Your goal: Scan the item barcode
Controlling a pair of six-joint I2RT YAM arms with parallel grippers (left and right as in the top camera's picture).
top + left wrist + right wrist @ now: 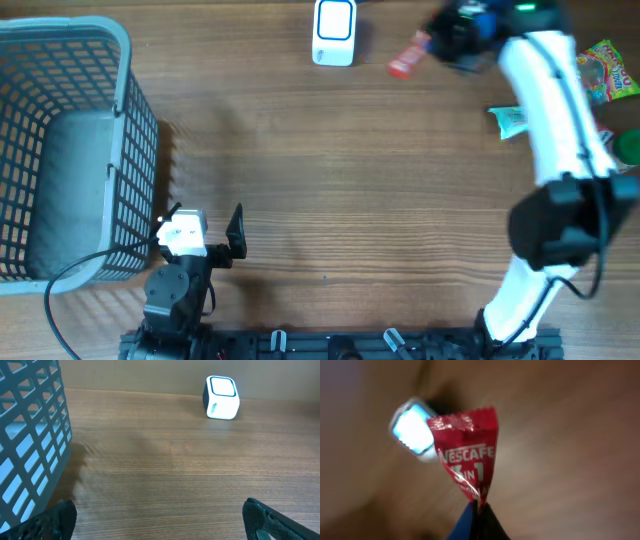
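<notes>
- Pressed together at the right gripper (477,510): jaws pinching the lower end of a red Nescafé sachet (467,452).
- Standing up out of the fingertips, printed face toward the wrist camera, crimped upper edge free.
- Behind the sachet in the right wrist view, up and to the left, badly blurred: the white scanner (412,432) with its pale lit window.
- From overhead, held out near the far edge of the table (350,180), just to the right of the scanner and apart from it; lifted clear of the wood.
- Spread wide at the left gripper (160,527): jaws fully parted, one dark fingertip in each bottom corner of the left wrist view, bare wood between.
- Low near the front edge of the table, just beside the grey mesh basket (60,150), pointed toward the scanner and well apart from it.
- Along the right edge, next to the right arm: a colourful snack packet (606,68) and a small green-and-white sachet (510,120).
</notes>
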